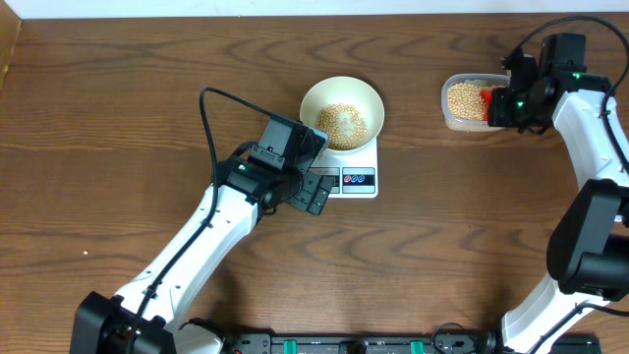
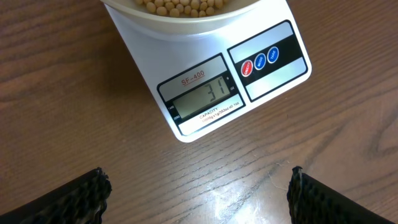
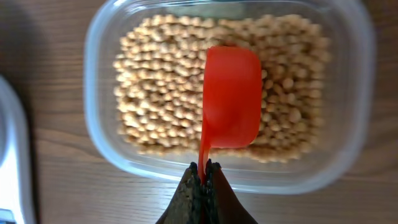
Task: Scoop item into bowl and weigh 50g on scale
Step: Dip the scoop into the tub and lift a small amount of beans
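Observation:
The white bowl holds tan beans and sits on the white scale. In the left wrist view the scale's display reads 37, beside the red and blue buttons. My left gripper is open and empty, hovering over the table just in front of the scale. My right gripper is shut on the handle of a red scoop, held over the beans in the clear tub. The scoop shows its smooth red underside.
The clear plastic tub stands at the back right of the wooden table. A black cable loops from the left arm across the table left of the bowl. The scale's edge shows at the left of the right wrist view.

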`<state>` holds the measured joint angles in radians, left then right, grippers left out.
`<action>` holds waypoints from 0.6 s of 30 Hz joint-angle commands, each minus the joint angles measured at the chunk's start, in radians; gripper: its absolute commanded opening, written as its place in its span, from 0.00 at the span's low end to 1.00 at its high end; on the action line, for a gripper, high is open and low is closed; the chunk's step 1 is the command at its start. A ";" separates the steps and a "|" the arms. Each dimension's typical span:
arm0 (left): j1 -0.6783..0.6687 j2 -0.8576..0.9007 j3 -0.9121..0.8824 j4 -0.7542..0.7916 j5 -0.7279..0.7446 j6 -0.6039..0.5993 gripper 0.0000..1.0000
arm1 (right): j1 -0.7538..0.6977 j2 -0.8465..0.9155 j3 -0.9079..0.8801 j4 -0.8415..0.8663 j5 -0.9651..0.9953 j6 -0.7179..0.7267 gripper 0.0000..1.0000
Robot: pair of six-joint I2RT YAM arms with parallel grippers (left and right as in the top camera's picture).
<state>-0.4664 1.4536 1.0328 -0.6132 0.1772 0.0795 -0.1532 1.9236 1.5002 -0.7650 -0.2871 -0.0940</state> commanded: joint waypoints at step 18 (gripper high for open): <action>0.002 0.011 -0.002 0.000 -0.010 0.006 0.93 | -0.096 0.014 -0.010 0.036 -0.417 0.056 0.01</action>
<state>-0.4664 1.4536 1.0328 -0.6132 0.1772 0.0795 -0.2115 1.9240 1.4956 -0.7345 -0.5713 -0.0513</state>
